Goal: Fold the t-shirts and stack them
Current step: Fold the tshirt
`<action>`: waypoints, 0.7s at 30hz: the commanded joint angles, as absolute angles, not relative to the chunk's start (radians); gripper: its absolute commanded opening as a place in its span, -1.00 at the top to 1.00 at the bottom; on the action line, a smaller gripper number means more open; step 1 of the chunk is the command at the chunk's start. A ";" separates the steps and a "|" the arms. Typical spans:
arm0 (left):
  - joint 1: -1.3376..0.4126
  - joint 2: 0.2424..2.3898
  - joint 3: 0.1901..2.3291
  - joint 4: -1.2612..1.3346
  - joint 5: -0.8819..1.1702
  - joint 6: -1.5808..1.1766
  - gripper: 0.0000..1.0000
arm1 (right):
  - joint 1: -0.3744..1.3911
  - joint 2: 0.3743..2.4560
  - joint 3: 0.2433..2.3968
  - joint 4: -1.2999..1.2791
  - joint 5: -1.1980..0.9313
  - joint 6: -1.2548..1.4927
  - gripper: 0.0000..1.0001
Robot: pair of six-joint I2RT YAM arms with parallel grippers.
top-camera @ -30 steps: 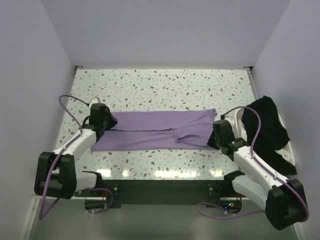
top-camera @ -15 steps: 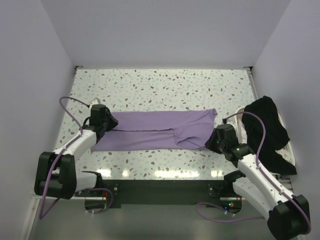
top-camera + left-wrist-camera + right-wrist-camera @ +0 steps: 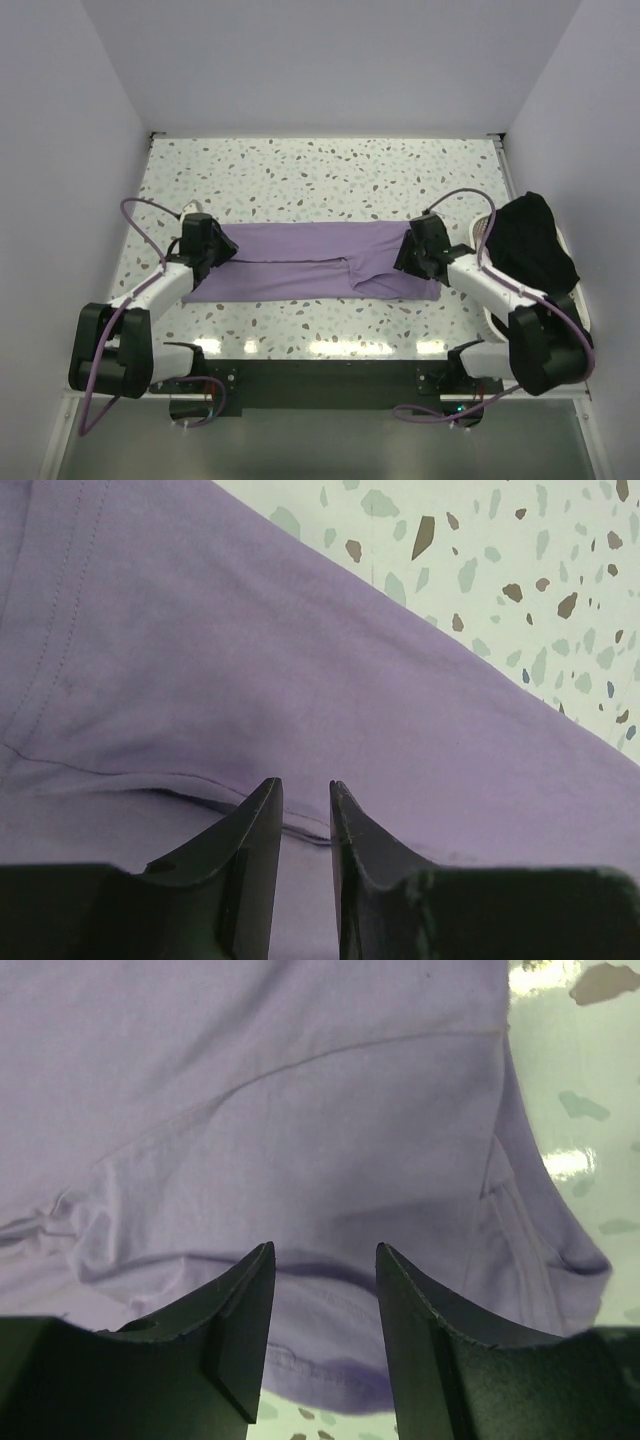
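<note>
Left gripper: down on the left end of the lavender t-shirt. Its fingers are a narrow slit apart, and whether any cloth is nipped between them I cannot tell.
Right gripper: low over the same shirt's right end. Its fingers are plainly apart with nothing between them.
Lavender t-shirt: lies flat as a long band on the speckled table, stretched from one gripper to the other. A fold edge runs just ahead of the left fingertips, and a stitched seam lies off to one side of the right fingers.
Black t-shirt: heaped in a lump beyond the right gripper at the table's right edge — apart from both grippers.
</note>
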State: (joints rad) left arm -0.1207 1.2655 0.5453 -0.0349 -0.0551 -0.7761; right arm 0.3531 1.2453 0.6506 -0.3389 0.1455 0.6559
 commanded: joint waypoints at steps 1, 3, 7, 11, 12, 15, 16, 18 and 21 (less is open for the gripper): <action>-0.127 1.253 0.540 0.031 -0.040 -0.795 0.39 | 0.357 1.340 0.715 -0.232 0.184 0.620 0.04; -0.127 1.253 0.541 0.031 -0.038 -0.796 0.40 | 0.376 1.368 0.719 -0.221 0.186 0.627 0.06; -0.127 1.253 0.554 0.025 -0.038 -0.795 0.40 | 0.436 1.359 0.695 -0.222 0.218 0.652 0.07; -0.129 1.244 0.557 0.020 -0.034 -0.795 0.40 | 0.508 1.321 0.666 -0.244 0.256 0.686 0.07; -0.127 1.241 0.557 0.017 -0.034 -0.795 0.40 | 0.531 1.310 0.649 -0.250 0.262 0.699 0.07; -0.127 1.232 0.561 0.006 -0.038 -0.790 0.40 | 0.560 1.264 0.611 -0.259 0.250 0.722 0.07; -0.127 1.232 0.563 0.005 -0.041 -0.788 0.40 | 0.563 1.249 0.601 -0.261 0.245 0.727 0.08; -0.127 1.226 0.563 0.002 -0.044 -0.788 0.40 | 0.572 1.209 0.575 -0.271 0.230 0.739 0.08; -0.129 1.226 0.561 0.002 -0.043 -0.788 0.40 | 0.577 1.154 0.542 -0.278 0.193 0.752 0.08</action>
State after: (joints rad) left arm -0.1211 1.2484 0.5419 -0.0246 -0.0467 -0.7788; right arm 0.5694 1.2114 0.5682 -0.2764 0.2085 0.7147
